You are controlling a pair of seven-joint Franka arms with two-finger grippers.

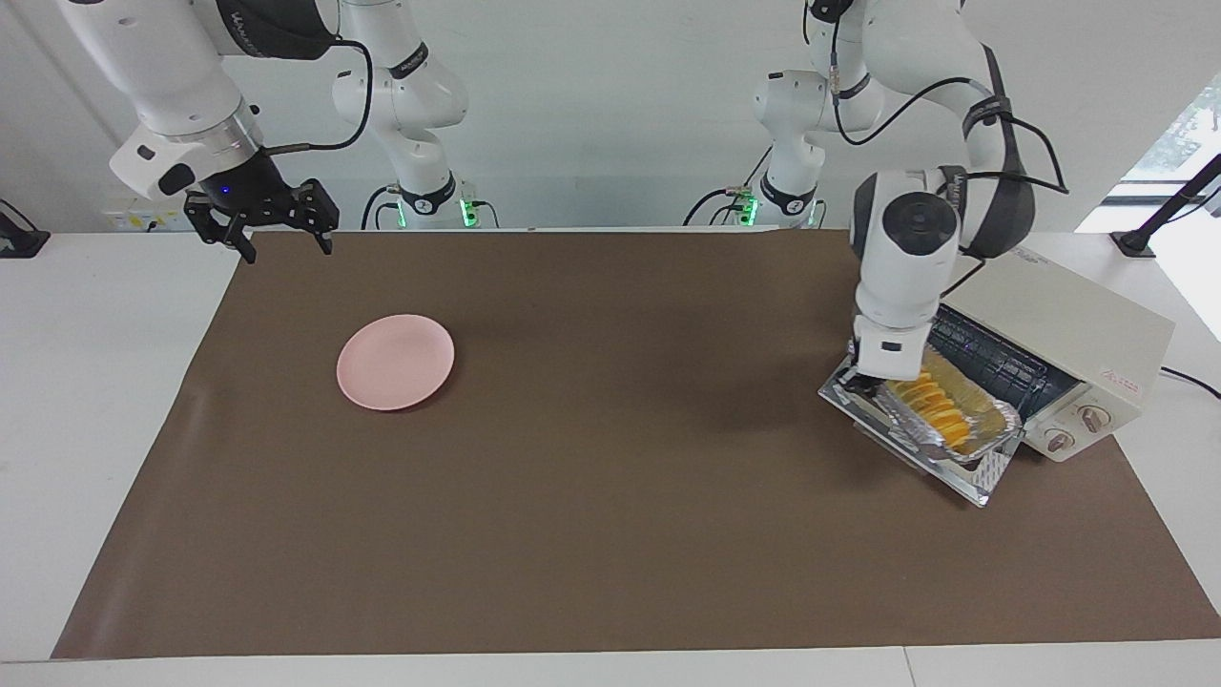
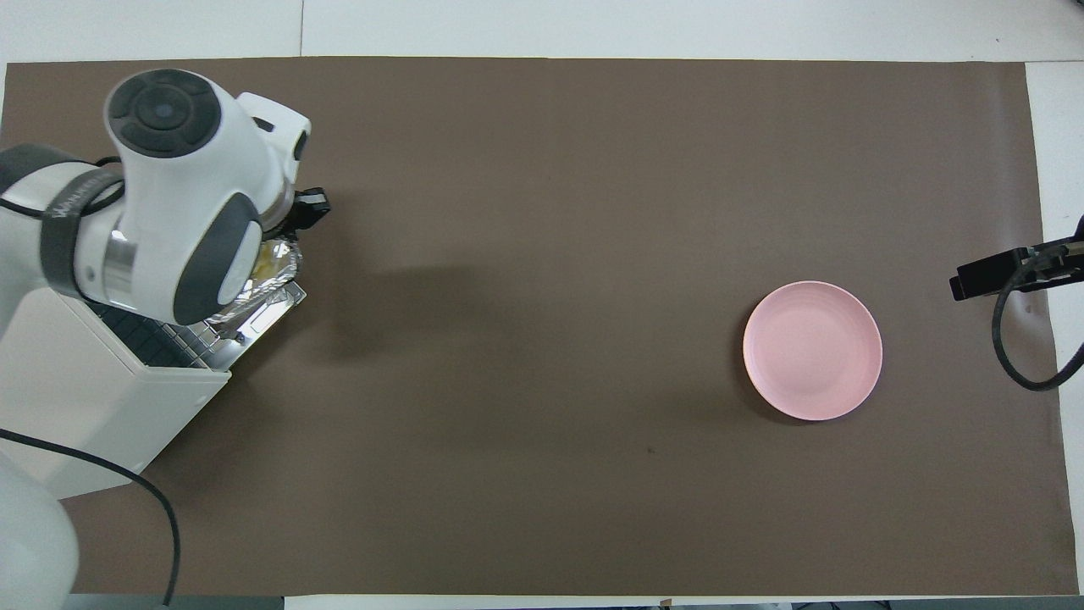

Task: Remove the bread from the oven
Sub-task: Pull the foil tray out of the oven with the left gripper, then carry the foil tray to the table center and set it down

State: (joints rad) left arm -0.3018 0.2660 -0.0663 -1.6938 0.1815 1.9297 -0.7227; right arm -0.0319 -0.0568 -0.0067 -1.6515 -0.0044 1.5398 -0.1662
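2 arms: the left gripper (image 1: 856, 382) has its fingers clamped on the foil tray (image 1: 954, 422) holding the bread (image 1: 935, 405) over the oven (image 1: 1059, 353) door; the right gripper (image 1: 279, 232) waits, fingers spread.

Ridged yellow bread (image 1: 935, 405) over oven (image 1: 1054, 358) door, open

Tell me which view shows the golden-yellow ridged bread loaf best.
The facing view: the golden-yellow ridged bread loaf lies fully exposed in its crinkled silver foil tray over the open oven door. Overhead, the left arm hides all but a yellow sliver.
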